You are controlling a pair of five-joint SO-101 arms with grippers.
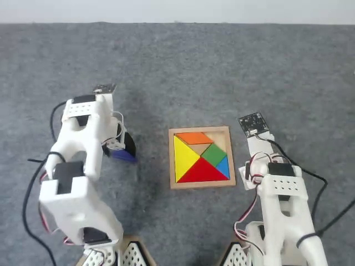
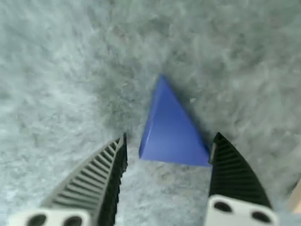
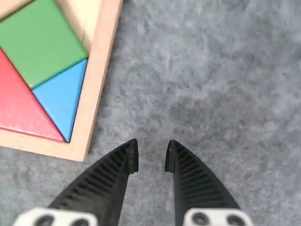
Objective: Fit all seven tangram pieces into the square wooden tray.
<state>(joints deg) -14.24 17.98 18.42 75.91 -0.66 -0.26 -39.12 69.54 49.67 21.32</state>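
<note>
Left gripper (image 2: pixel 170 140) hanging low with jaws spread wide, straddling dark blue triangle (image 2: pixel 171 125) lying flat on grey mat (image 1: pixel 177 66), left of centre in high view. Right gripper (image 3: pixel 151 151) hovering over mat just beside wooden tray (image 1: pixel 199 184), jaws parted only narrowly, gripping nothing. Tray sitting mid-frame, partly filled.

Overhead; close wrist-cams (tray (image 1: pixel 202 184) (image 3: pixel 101 70) seemingly shared)
</note>
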